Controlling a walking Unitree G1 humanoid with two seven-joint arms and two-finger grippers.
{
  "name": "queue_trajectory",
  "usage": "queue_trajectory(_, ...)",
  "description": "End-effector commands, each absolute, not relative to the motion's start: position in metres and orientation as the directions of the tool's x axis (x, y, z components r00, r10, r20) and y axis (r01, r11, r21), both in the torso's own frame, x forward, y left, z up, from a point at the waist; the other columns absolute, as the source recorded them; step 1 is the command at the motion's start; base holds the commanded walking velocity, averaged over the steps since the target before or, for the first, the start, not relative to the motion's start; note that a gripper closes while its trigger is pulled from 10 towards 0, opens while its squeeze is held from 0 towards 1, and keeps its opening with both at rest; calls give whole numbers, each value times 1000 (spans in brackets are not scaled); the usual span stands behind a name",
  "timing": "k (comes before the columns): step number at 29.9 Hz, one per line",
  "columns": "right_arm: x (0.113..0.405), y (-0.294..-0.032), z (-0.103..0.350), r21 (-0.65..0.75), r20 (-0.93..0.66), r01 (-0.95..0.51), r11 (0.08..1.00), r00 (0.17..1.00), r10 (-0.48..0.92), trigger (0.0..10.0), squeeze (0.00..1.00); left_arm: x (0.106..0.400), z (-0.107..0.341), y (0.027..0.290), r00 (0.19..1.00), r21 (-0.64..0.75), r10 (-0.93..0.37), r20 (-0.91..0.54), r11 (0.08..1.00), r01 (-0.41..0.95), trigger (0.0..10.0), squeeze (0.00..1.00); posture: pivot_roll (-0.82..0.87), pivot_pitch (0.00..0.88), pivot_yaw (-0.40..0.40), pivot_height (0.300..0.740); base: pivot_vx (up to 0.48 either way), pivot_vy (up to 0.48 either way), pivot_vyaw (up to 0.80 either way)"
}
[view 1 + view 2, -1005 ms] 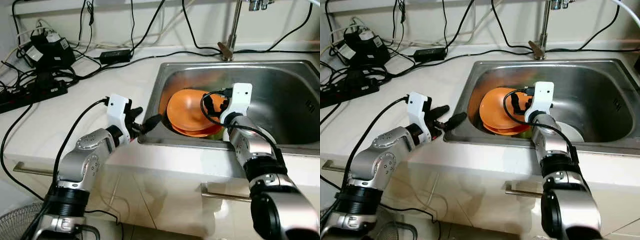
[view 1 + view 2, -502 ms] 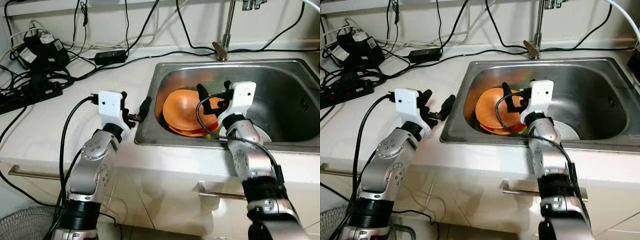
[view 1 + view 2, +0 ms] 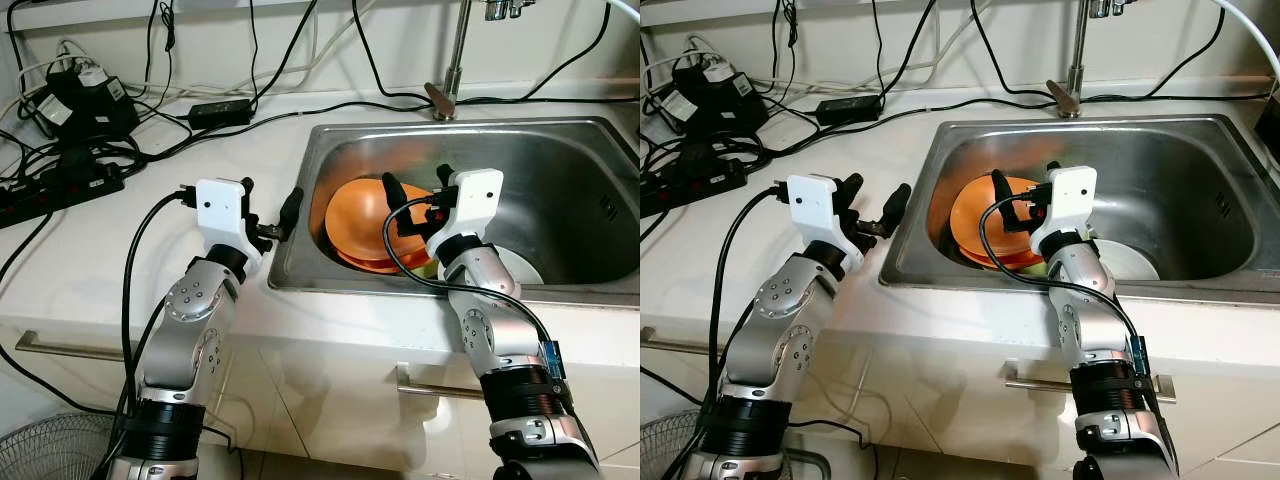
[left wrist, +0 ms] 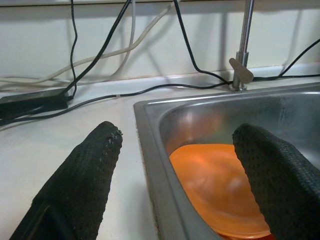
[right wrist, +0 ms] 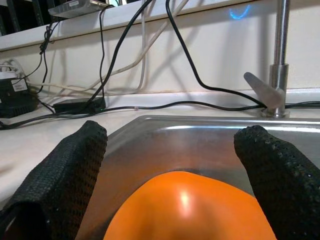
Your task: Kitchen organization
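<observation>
The white tabletop (image 3: 120,250) lies beneath the left hand (image 3: 270,215), fingers wide, straddling the rectangular steel sink's (image 3: 590,190) near-left rim. Inside, stacked round orange plastic bowls (image 3: 355,220) sit just ahead of the right hand (image 3: 415,185), spread wide, empty.

orange plates (image 3: 372,222), steel-grey sink (image 3: 560,170), seemingly white plate (image 3: 522,270)

White countertop (image 3: 150,190) with inset steel sink (image 3: 580,170); black cables (image 3: 300,112), power strip (image 3: 60,190), adapters (image 3: 95,95) lie along back-left.
</observation>
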State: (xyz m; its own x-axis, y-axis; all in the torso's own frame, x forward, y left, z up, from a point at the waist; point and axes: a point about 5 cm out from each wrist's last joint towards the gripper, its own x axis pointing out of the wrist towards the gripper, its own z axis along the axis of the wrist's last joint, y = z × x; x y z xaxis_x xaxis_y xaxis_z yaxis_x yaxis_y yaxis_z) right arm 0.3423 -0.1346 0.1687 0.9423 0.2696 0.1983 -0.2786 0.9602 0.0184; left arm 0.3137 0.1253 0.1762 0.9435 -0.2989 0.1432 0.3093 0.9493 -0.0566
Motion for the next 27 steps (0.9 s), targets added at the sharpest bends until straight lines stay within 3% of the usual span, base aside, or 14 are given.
queue_trajectory(1,341,-128,170,14,197,-303,953,935,294,10000,996,314,173,129,951,-46,-279,135,957,287,10000,0,-42,0,126,740,0,-356,0)
queue_trajectory(27,341,-125,166,16,160,-323,946,935,316,10000,1000,312,168,124,948,-41,-300,110,951,306,10000,0,-40,0,123,740,0,-395,0)
